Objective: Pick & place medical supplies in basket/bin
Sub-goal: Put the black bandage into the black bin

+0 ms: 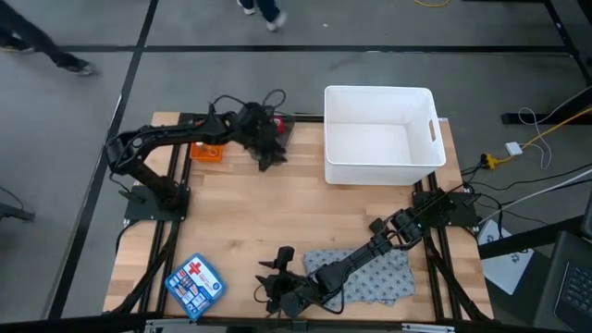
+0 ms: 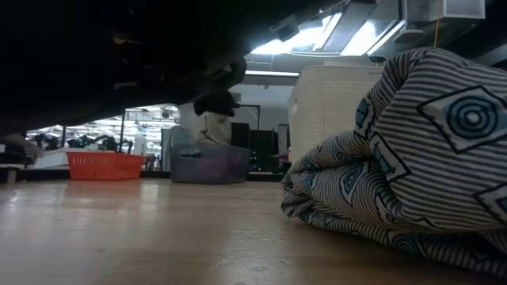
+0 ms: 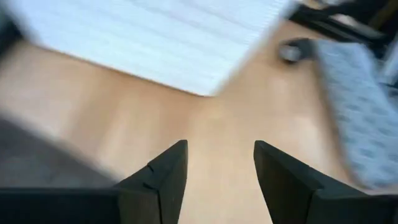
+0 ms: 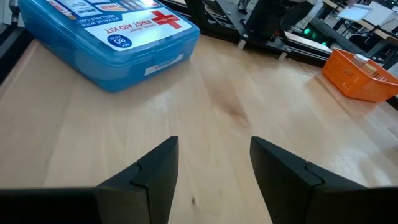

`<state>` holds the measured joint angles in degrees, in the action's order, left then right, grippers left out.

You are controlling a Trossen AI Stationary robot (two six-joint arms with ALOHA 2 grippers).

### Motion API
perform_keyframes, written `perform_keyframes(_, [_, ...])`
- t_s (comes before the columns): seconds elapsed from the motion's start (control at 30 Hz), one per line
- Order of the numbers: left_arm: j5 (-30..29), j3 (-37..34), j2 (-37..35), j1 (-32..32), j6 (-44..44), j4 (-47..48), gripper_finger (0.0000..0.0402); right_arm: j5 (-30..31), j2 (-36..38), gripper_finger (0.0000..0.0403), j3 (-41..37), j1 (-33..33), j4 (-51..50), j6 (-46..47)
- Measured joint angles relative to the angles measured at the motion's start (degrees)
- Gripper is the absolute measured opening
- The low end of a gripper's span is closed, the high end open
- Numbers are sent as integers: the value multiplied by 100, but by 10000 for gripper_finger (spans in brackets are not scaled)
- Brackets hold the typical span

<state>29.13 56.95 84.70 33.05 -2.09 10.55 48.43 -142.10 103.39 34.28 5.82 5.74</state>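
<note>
The grey patterned cloth (image 1: 375,273) lies bunched on the table near its near edge, and looms large in the low view (image 2: 412,158). My right gripper (image 1: 270,282) hovers open just left of the cloth, above bare wood (image 4: 214,143). My left gripper (image 1: 266,155) is open near the far edge, left of the white bin (image 1: 430,129), also over bare wood (image 3: 217,149). Neither holds anything. A small red thing (image 1: 277,120) sits by the left wrist. Vials show in part, in the orange basket; rolls and the black block do not show.
A blue first aid kit (image 1: 194,285) lies at the near left corner, ahead of my right gripper (image 4: 106,37). A small orange basket (image 1: 207,152) stands under the left arm near the far edge. Bare wood fills the table's middle. People walk beyond the far edge.
</note>
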Motion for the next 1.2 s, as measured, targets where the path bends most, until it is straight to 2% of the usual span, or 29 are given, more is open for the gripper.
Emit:
perform_keyframes(0.3, [65,-46,-449,-1481,-75,331,182,-2,0,200,-2,-24,55,-59])
perform_keyframes(0.4, [-125,-46,-795,-2093,-147,265,182,-19,0,200,0,-44,55,-33])
perform_keyframes(0.63, [-1271,-46,-1975,-3545,-174,329,182,-155,0,201,-2,-119,57,-64])
perform_keyframes(0.83, [-2492,-46,-2832,-4758,-221,853,182,-377,28,201,88,-280,110,-128])
perform_keyframes(0.97, [-3347,-55,-3098,-5483,-214,1208,182,-806,37,201,539,-465,-177,-331])
perform_keyframes(1.07, [-3681,-325,-3233,-5941,-170,1055,182,-1092,42,201,1042,-594,-690,-510])
perform_keyframes(1.2, [-4045,-905,-3388,-6391,18,583,182,-909,42,201,1830,-720,-1471,-945])
